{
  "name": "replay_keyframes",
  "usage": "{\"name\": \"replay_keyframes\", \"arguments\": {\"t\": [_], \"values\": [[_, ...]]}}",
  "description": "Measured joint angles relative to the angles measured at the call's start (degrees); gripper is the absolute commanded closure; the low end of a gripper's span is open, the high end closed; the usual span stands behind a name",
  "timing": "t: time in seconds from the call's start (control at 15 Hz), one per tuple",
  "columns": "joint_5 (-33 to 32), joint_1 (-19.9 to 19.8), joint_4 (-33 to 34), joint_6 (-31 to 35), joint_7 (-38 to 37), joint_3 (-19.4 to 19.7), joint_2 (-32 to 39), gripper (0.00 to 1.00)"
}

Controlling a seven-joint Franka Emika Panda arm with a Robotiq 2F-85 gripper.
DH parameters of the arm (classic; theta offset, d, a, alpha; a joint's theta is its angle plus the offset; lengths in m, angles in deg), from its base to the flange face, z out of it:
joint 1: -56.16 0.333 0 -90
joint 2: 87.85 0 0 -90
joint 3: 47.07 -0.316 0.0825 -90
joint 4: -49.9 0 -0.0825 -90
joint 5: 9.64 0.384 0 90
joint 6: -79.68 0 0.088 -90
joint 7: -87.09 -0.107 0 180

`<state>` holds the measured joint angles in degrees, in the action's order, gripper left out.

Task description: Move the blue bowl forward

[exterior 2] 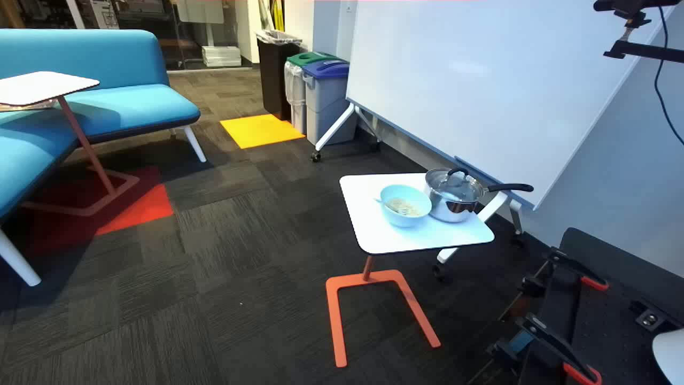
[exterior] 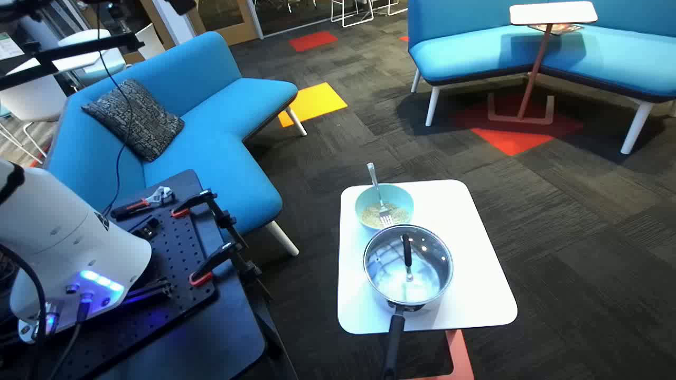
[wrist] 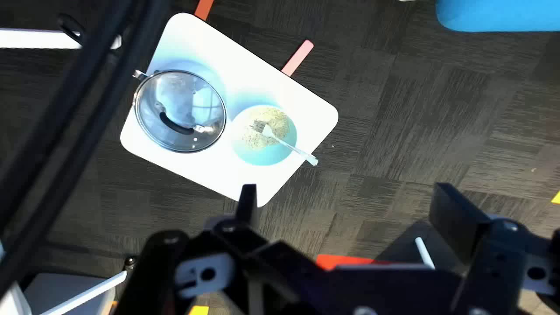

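The blue bowl (exterior: 403, 198) stands upright on a small white table (exterior: 475, 279), with pale grainy food inside and a fork (exterior: 373, 178) leaning out over its rim. It also shows in an exterior view (exterior 2: 401, 216) and in the wrist view (wrist: 267, 155), where the fork handle reaches to the table's edge. My gripper (wrist: 345, 188) is open and empty in the wrist view, with its fingers wide apart. It appears above and off to one side of the bowl, not touching it. The gripper is out of sight in both exterior views.
A silver pot (exterior: 388, 269) with a glass lid stands right beside the bowl; its dark handle (exterior: 393, 338) juts past the table edge. A black robot table (exterior: 211, 338) with clamps (exterior: 211, 264), a blue sofa (exterior: 227, 137) and a whiteboard (exterior 2: 459, 69) stand around.
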<state>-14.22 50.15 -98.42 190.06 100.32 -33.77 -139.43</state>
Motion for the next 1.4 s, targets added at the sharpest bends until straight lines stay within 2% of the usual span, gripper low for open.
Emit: {"name": "replay_keyframes", "arguments": {"t": [0.8,0.93,1.07,1.27,1.4], "values": [[0.0,-0.2,-0.2,0.7,-1.6,-0.3,0.5,0.0],[0.5,-0.4,-1.7,5.5,-6.8,-1.0,2.6,0.0],[0.8,-1.0,-4.4,13.1,-13.4,-2.7,6.3,0.0],[1.4,-2.7,-8.4,25.6,-23.7,-6.5,15.2,0.0],[1.5,-4.4,-9.4,31.4,-30.6,-9.3,21.8,0.0]]}}
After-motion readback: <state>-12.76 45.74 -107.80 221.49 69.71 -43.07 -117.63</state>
